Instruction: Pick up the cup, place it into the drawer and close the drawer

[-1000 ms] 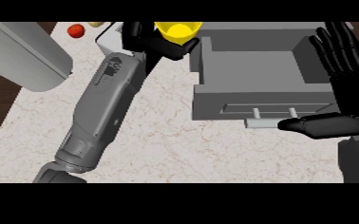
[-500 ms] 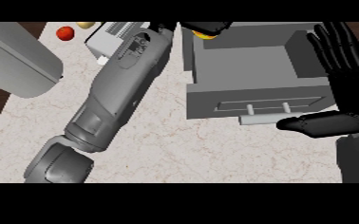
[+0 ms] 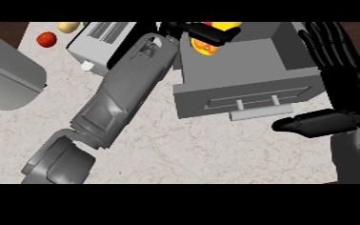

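Since the earlier frames, the left forearm had swung further right across the counter (image 3: pixel 211 148), carrying the yellow cup (image 3: pixel 211 40) from beside the drawer's left wall to a place over the open grey drawer (image 3: pixel 239 71). The left hand (image 3: pixel 190 31) was curled round the cup near the drawer's far left corner, its dark fingers crossing the cup's side, so that only a yellow patch with an orange mark showed below and to the right of them. The cup thus lay just right of the holding hand and, by my reading, inside the drawer's outline, though whether it touched the drawer's floor or hung above it could not be told from this steep view.

The right hand (image 3: pixel 330 81) stood open at the view's right edge, fingers straight and pointing up, thumb stretched leftward just beside the drawer's handle (image 3: pixel 262 110). Being the nearer hand to the drawer front, it seemed the better placed to push the drawer shut once the cup was let go.

Much of the cup's shape and its long axis were hidden by the fingers and cut by the top of the scene. A red tomato (image 3: pixel 46 38) and a pale object beside a grey appliance (image 3: pixel 98 40) lay well apart on the left.
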Controlling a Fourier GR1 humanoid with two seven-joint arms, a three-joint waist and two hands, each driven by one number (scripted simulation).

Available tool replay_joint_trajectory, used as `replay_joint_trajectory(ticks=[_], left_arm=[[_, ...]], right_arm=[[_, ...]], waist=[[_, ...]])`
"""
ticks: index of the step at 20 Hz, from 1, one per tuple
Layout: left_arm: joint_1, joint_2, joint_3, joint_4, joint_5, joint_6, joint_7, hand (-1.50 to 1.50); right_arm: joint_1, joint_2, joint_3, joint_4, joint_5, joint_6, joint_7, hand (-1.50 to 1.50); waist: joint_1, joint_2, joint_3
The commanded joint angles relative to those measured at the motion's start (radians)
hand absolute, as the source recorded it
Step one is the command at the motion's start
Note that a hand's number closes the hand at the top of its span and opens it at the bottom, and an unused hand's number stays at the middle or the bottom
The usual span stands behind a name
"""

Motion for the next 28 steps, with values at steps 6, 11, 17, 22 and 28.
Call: replay_joint_trajectory(ticks=[6,11,17,22,28], left_arm=[[0.009,0.0,-0.121,0.041,0.05,-0.046,0.021,-1.5],[0.089,0.0,-0.093,-0.022,0.163,-0.028,-0.078,-1.5],[0.107,0.0,-0.064,-0.091,0.277,-0.067,-0.203,-1.5],[0.083,0.0,-0.047,-0.092,0.343,-0.014,-0.243,-1.5],[0.094,0.0,-0.059,-0.067,0.382,0.012,-0.274,-1.5]], right_arm=[[-0.078,0.002,0.024,0.041,-0.012,0.024,-0.004,-1.5],[-0.099,0.036,0.088,0.03,-0.11,0.105,0.027,-1.5],[-0.072,0.024,0.198,0.02,-0.221,0.286,0.042,1.5],[-0.076,-0.11,0.302,0.033,-0.125,0.408,0.148,1.5],[-0.053,-0.192,0.329,0.003,0.112,0.393,0.148,-1.5]], waist=[[-0.054,0.022,0.0],[-0.088,0.025,-0.001],[-0.068,0.015,-0.002],[-0.021,0.001,-0.003],[0.043,-0.009,-0.002]])
